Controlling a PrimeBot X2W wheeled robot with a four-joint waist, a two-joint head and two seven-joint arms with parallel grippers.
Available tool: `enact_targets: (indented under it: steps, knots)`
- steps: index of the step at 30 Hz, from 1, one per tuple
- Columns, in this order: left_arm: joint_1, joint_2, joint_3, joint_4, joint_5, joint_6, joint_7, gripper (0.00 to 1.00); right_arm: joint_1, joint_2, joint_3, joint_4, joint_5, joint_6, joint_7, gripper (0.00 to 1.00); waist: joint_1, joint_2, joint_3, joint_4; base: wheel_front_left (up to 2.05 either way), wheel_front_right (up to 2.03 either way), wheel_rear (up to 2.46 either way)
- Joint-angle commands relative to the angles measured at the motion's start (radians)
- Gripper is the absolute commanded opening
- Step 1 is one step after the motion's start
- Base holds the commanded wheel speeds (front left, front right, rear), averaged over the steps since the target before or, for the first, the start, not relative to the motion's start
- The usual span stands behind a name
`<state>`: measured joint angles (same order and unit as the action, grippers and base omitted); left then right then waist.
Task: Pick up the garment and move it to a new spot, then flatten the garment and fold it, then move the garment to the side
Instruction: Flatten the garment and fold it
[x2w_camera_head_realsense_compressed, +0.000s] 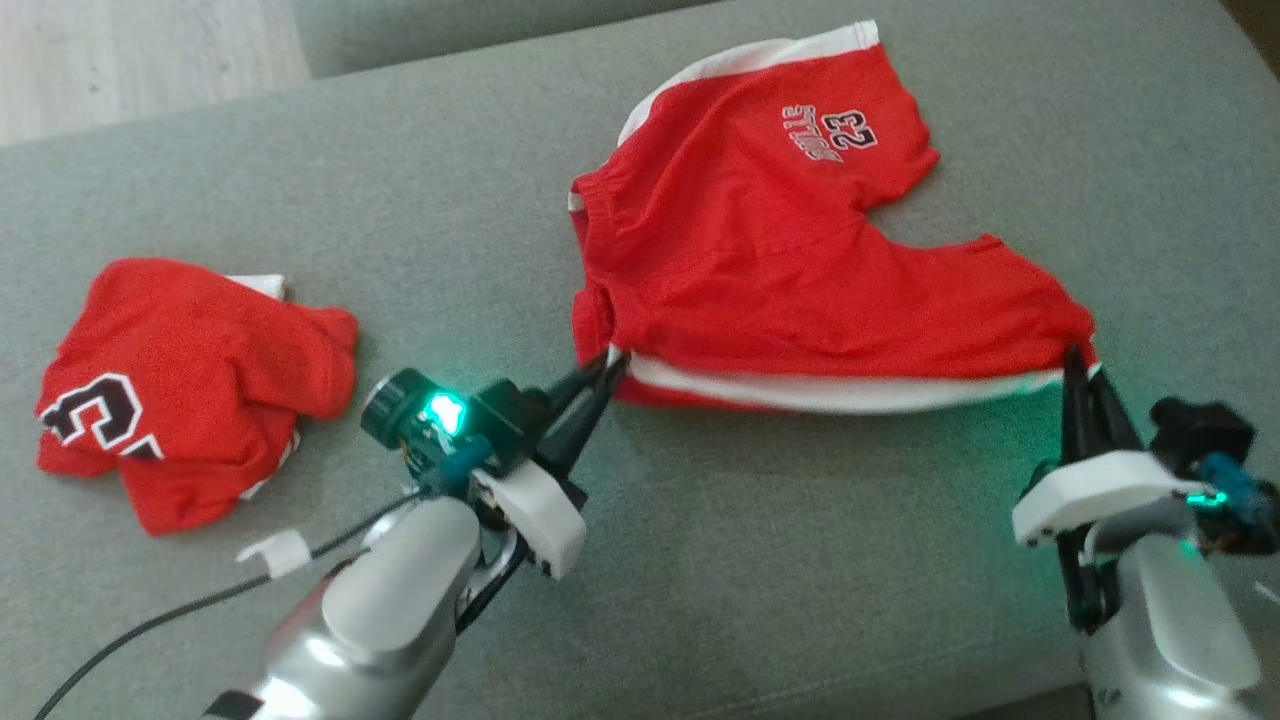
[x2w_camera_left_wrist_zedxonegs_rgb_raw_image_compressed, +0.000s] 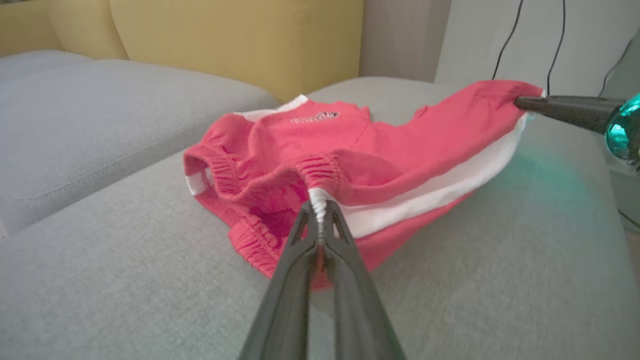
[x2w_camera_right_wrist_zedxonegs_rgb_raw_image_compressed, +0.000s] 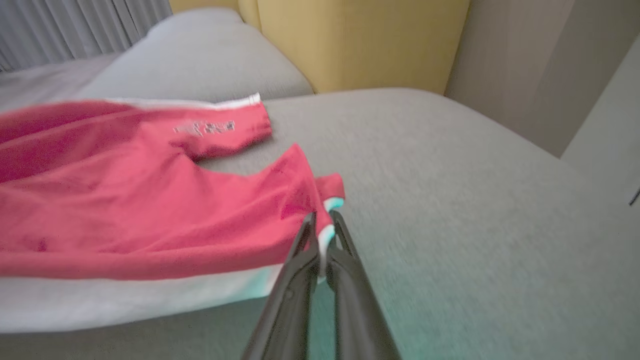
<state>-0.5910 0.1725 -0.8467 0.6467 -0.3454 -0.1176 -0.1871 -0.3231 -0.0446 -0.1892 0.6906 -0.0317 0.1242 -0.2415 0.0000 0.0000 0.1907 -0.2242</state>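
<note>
Soft red white-striped shorts (x2w_camera_head_realsense_compressed: 760, 270) toward far edge of woven grey cushion (x2w_camera_head_realsense_compressed: 800, 560), left gripper (x2w_camera_head_realsense_compressed: 610, 365) pinching ruched waistband, right gripper (x2w_camera_head_realsense_compressed: 1078, 360) pinching hem corner, near edge open

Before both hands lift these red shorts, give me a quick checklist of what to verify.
1. Left hand shut on the shorts at the waistband corner: ok.
2. Right hand shut on the leg hem corner: ok.
3. Near edge runs straight between the hands: ok.
4. Shorts flat: not ok, waistband bunched.
5. Red jersey apart from the shorts: ok.
6. Grip firm enough to hold: cannot tell.
</note>
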Motion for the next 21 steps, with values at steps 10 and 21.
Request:
enact_targets:
  steps: [10, 21]
  knots:
    - [-0.170, 0.032, 0.174, -0.169, -0.126, 0.014, 0.018, 0.00, -0.143, -0.016, 0.107, -0.355, 0.072, 0.007, 0.090, 0.00, 0.0000, 0.0000, -0.112, 0.044, 0.00, 0.00, 0.00]
    - [-0.313, 0.054, 0.263, -0.202, -0.180, 0.041, 0.075, 0.00, -0.329, -0.102, 0.184, -0.438, 0.171, 0.007, 0.240, 0.00, 0.0000, 0.0000, -0.204, 0.086, 0.00, 0.00, 0.00]
